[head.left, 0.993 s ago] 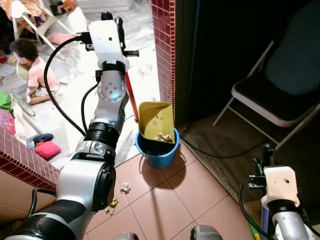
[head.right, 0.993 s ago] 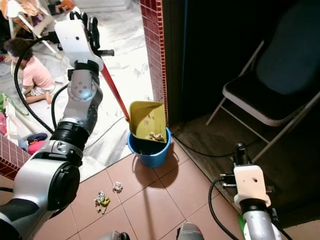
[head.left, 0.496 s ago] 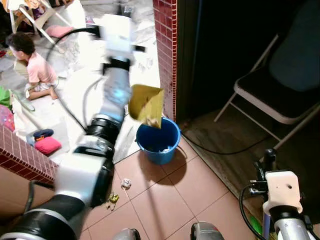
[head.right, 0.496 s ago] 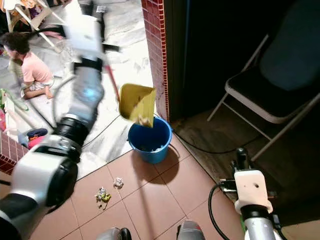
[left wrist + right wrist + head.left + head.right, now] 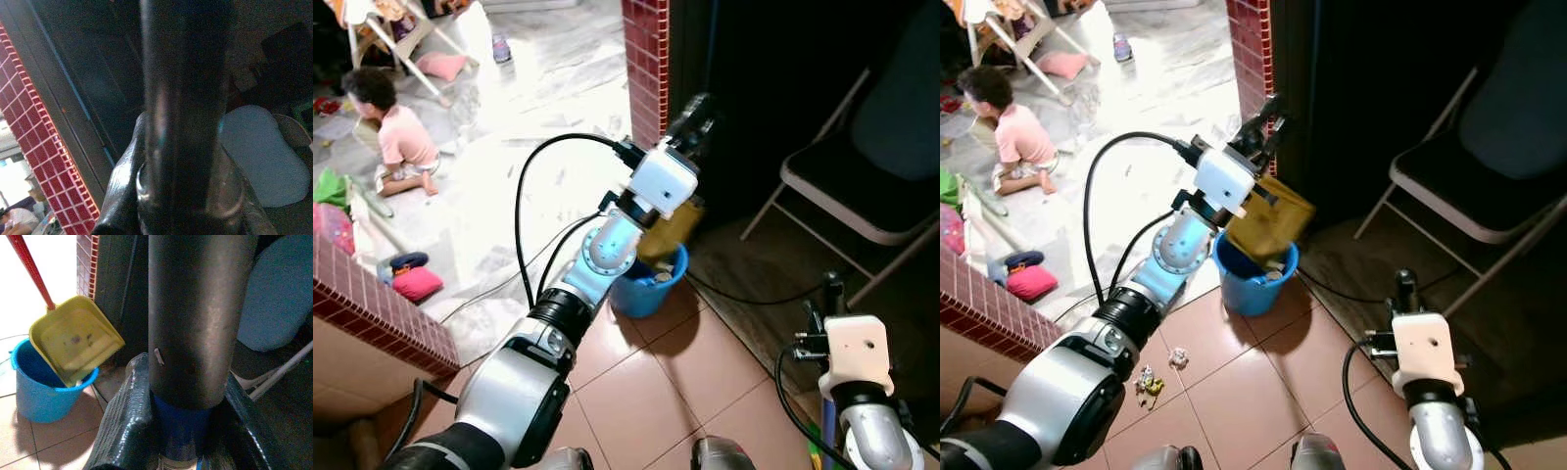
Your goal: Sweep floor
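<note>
The left gripper (image 5: 1268,116) is clamped on the red handle of the yellow dustpan (image 5: 1268,227), which tilts mouth-down over the blue bucket (image 5: 1246,284) on the tiled floor (image 5: 1263,377) beside the red brick pillar (image 5: 1249,39). The right gripper (image 5: 176,450) is closed around a dark pole (image 5: 195,313) near the folding chair (image 5: 1489,166). Scraps of litter (image 5: 1157,372) lie on the floor near the bucket.

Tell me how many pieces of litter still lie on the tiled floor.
2: a pale crumpled scrap and a yellowish wrapper, close together on the tiles, on the robot's near left of the blue bucket. The left arm may hide more.
</note>
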Available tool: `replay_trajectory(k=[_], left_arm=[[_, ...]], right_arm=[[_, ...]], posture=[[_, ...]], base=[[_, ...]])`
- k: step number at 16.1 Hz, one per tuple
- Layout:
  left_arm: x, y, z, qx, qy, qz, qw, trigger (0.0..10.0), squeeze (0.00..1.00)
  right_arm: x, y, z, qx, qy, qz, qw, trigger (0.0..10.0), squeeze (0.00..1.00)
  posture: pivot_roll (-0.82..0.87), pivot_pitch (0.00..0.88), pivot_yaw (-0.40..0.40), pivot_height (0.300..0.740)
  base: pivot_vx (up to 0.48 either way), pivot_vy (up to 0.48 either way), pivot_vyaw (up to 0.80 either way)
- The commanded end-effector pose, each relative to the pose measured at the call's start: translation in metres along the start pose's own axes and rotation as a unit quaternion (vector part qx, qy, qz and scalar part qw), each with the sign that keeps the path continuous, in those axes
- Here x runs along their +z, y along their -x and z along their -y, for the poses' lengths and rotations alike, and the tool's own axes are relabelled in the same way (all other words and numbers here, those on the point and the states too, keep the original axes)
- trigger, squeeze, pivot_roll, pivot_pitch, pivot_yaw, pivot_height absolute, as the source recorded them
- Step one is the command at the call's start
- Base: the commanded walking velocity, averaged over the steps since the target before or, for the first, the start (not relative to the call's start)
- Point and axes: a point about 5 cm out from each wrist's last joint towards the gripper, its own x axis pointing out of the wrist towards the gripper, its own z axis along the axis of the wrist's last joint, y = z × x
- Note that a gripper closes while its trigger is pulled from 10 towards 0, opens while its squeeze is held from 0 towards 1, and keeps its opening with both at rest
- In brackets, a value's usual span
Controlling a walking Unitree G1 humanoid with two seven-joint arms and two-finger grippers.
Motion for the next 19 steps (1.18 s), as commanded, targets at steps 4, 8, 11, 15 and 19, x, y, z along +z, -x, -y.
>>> replay_trajectory(k=[4, 8, 11, 15, 19], left_arm=[[0.029, -0.029, -0.076, 0.078, -0.090, 0.058, 0.991, 10.0, 0.00], [0.028, -0.019, -0.109, 0.106, -0.135, 0.037, 0.984, 10.0, 0.00], [0.030, -0.012, -0.126, 0.129, -0.151, 0.032, 0.980, 10.0, 0.00], [0.050, -0.013, -0.165, 0.214, -0.188, 0.031, 0.958, 10.0, 0.00], [0.033, 0.028, -0.205, 0.309, -0.209, -0.084, 0.924, 10.0, 0.00]], right_arm=[[0.005, -0.029, -0.012, 0.006, -0.017, 0.021, 1.000, 10.0, 0.00], [0.007, -0.043, -0.016, 0.008, -0.022, 0.030, 0.999, 10.0, 0.00], [0.008, -0.055, -0.021, 0.010, -0.027, 0.039, 0.999, 10.0, 0.00], [0.018, -0.077, -0.031, 0.019, -0.041, 0.059, 0.997, 10.0, 0.00], [0.031, -0.103, -0.060, 0.060, -0.070, 0.069, 0.993, 10.0, 0.00]], posture=[[-0.24, 0.016, 0.118, 0.740], [-0.21, 0.000, 0.109, 0.740], [-0.20, 0.000, 0.102, 0.740], [-0.15, 0.000, 0.086, 0.740], [-0.06, 0.000, 0.047, 0.740]], base=[[0.000, 0.000, 0.00], [0.000, 0.000, 0.00], [0.000, 0.000, 0.00], [0.000, 0.000, 0.00], [0.000, 0.000, 0.00]])
